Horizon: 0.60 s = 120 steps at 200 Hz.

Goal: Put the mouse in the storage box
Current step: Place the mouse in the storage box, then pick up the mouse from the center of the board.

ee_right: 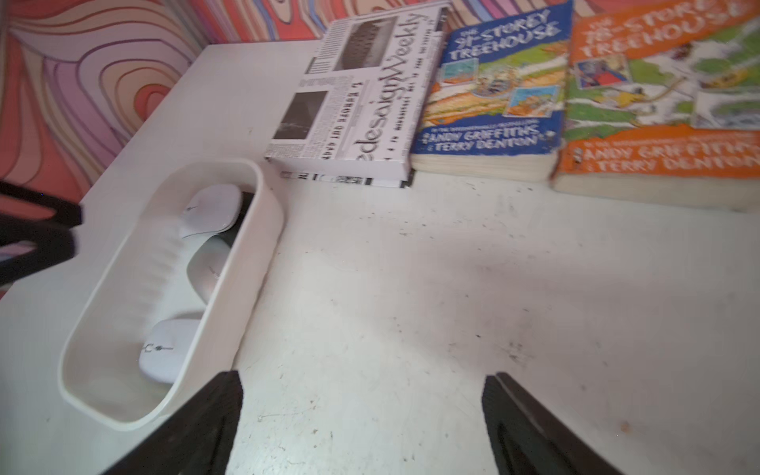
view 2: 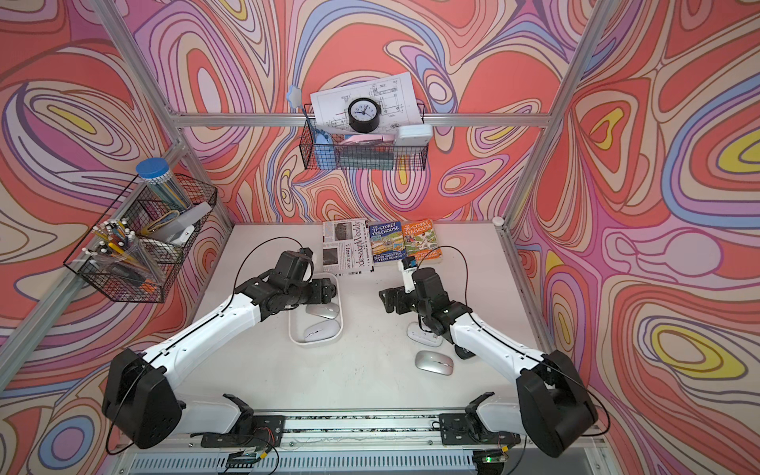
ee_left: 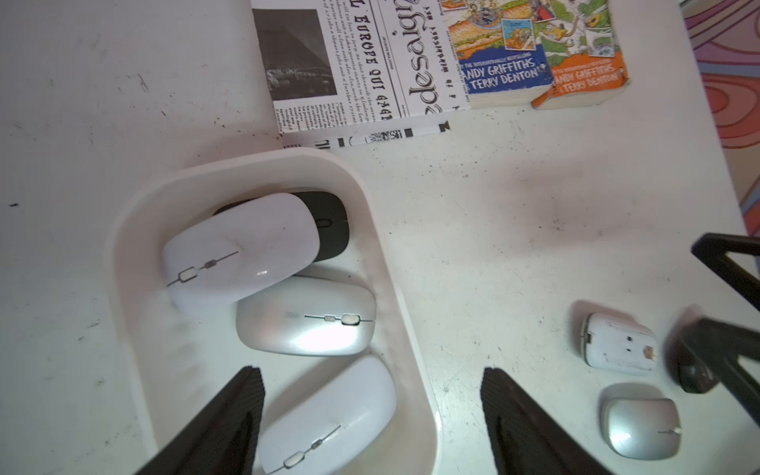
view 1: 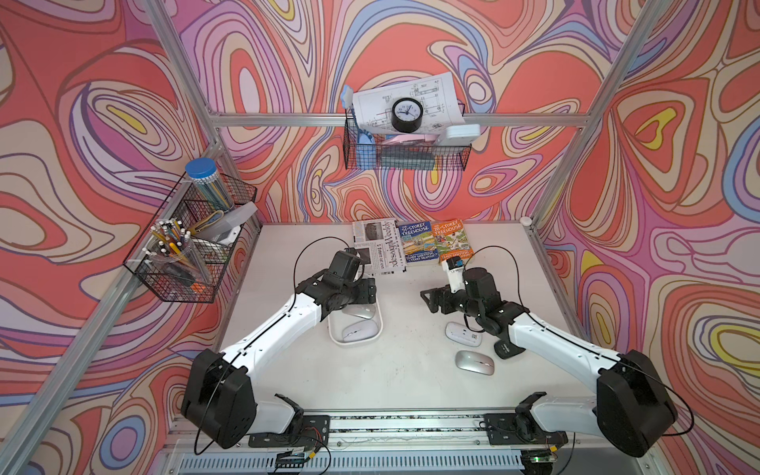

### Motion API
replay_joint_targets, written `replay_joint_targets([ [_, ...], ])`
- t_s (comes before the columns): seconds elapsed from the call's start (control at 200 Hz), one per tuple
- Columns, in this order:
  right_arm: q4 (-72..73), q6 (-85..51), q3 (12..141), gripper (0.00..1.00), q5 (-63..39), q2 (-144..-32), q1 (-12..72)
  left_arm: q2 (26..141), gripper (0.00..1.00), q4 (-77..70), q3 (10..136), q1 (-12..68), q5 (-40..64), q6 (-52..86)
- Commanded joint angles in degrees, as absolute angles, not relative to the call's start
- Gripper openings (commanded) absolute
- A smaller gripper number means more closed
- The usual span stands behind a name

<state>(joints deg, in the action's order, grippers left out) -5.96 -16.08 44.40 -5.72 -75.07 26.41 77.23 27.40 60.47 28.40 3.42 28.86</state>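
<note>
- Left gripper [ee_left: 370,370] hangs over the storage box [ee_left: 255,164], jaws spread wide with nothing between them. The right gripper [ee_right: 364,376] is also spread wide and empty, over bare table at 3 o'clock of the box.
- White, scuffed table [view 1: 329,378] carries everything below.
- In both top views the storage box lies lengthwise from 12 to 6 o'clock, just toward 9 o'clock of the table's centre, and holds four mice.
- At the table's 12 o'clock edge, a newspaper-print book [view 1: 376,246], a blue paperback [view 1: 417,242] and an orange paperback [view 1: 452,240] lie flat, side by side.
- Inside the box, a white mouse [ee_left: 242,246] at the 12 o'clock end rests partly on a black mouse [ee_left: 333,222]. A silver mouse [ee_left: 304,325] sits mid-box, and a second white mouse [ee_left: 329,411] lies at the 6 o'clock end.
- Well apart from the box, at about 4 o'clock, an upturned white mouse [view 1: 462,333] lies on the table with a loose silver mouse [view 1: 475,362] near its 5 o'clock.
- A small black object [view 1: 508,349] sits partly under the right arm, too hidden to identify.
</note>
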Motion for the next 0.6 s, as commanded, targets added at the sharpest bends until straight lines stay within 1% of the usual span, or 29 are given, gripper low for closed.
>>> replay_joint_targets([
  [0.0,-17.5,-21.9,45.7,0.93,-4.5,-77.0,24.1,73.7,0.81,26.7,58.2,28.0,9.6,31.0],
  [0.115,-20.8,-24.5,45.4,0.93,-6.7,-78.6,20.4,70.6,0.81,26.4,56.5,28.0,12.2,31.7],
  [0.245,-22.9,-25.9,44.7,0.93,-8.3,-80.8,17.9,68.3,0.81,27.1,55.2,28.0,12.0,31.8],
  [0.596,-26.9,-27.9,42.9,0.95,-10.0,-82.1,16.8,66.7,0.82,27.5,53.8,28.0,12.4,32.0],
])
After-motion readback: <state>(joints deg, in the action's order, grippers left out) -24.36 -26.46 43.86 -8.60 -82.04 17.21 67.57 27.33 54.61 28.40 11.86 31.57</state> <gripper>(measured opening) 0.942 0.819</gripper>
